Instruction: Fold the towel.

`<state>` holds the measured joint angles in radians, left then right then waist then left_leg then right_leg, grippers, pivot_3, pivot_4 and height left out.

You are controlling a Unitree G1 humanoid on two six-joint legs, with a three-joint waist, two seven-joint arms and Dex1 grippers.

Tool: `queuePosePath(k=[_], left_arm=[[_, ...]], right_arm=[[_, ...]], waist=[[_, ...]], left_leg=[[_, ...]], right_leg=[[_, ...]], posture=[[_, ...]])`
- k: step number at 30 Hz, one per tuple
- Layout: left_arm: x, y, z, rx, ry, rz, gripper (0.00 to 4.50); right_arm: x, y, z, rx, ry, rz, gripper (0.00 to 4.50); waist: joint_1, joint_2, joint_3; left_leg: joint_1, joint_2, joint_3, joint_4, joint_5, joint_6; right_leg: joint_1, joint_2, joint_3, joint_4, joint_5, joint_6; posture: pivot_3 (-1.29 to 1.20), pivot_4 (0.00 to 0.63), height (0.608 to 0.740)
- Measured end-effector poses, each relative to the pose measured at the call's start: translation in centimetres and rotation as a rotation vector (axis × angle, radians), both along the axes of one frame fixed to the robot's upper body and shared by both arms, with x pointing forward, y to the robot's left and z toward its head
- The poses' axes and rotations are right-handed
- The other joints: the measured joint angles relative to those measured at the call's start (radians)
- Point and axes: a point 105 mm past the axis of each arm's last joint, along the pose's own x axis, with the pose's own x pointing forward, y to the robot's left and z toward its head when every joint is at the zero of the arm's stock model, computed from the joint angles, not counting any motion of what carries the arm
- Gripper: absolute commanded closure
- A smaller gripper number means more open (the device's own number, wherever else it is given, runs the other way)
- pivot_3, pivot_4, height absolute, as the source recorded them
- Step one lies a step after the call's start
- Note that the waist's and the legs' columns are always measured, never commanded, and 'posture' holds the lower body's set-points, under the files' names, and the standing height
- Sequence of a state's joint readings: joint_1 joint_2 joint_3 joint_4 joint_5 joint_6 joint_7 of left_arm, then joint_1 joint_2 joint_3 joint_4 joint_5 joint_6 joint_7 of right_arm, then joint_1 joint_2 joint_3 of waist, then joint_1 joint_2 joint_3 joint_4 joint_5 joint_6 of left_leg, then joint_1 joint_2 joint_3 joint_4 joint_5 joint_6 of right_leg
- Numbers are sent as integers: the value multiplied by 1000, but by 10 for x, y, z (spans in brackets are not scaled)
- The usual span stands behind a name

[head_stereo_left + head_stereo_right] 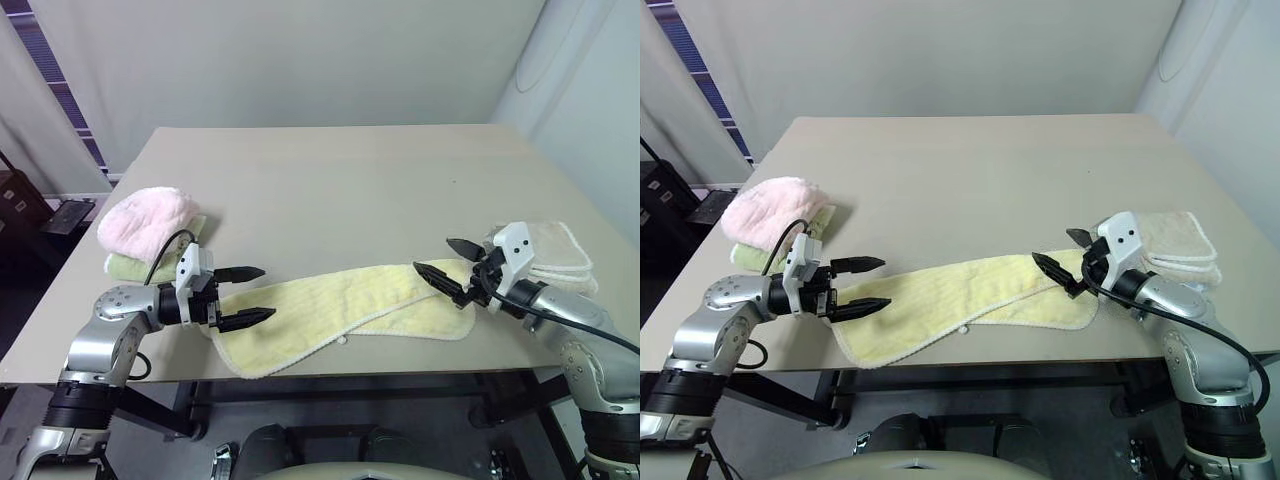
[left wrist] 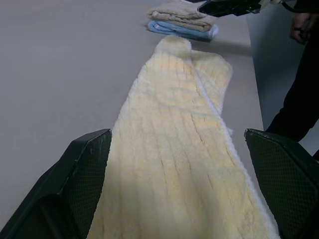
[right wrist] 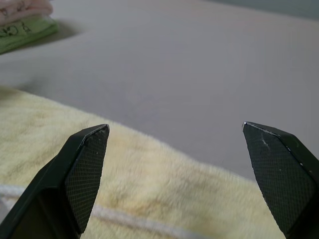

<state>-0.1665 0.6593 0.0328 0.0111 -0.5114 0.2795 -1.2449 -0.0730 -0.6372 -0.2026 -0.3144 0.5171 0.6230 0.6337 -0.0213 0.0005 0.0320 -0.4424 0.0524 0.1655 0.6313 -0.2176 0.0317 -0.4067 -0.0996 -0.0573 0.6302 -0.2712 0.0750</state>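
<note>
Fingers [image 1: 243,272] of both grippers spread, grasping nothing; towel [image 1: 340,305] stretches left-right between them.

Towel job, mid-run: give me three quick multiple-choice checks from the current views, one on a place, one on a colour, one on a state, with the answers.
1. Where does the pale yellow towel lie?
A. Along the table's near edge, between the two end effectors
B. At the far edge of the table
C. On top of the pink towel

2. What colour is the towel directly under the fluffy pink towel?
A. Blue
B. Green
C. White

3. How do the left end effector and right end effector stand?
A. Both shut on the towel
B. Only the left is open
C. Both open, holding nothing

Answers:
1. A, it stretches across the table near the front, an end effector at each end.
2. B, a green towel shows beneath the pink one.
3. C, both wrist views show spread fingers with nothing between them.
</note>
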Motion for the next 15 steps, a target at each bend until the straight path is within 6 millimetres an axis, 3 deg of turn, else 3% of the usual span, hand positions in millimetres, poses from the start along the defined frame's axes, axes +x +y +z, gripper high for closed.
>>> queuePosePath(k=[11,15], left_arm=[[-10,-12,13,-6,8,-20,0],[-8,-14,18,-5,-9,-32,0]], right_arm=[[6,-7,-14,13,172,-50,23],[9,-17,-24,-103,204,-96,23]], waist=[[4,0,0],[3,0,0]], left_leg=[[0,0,0,0,0,0],[0,0,1,0,0,0]], right_leg=[[0,-2,0,0,0,0],[0,-2,0,0,0,0]], posture=[[0,0,740],[0,0,740]])
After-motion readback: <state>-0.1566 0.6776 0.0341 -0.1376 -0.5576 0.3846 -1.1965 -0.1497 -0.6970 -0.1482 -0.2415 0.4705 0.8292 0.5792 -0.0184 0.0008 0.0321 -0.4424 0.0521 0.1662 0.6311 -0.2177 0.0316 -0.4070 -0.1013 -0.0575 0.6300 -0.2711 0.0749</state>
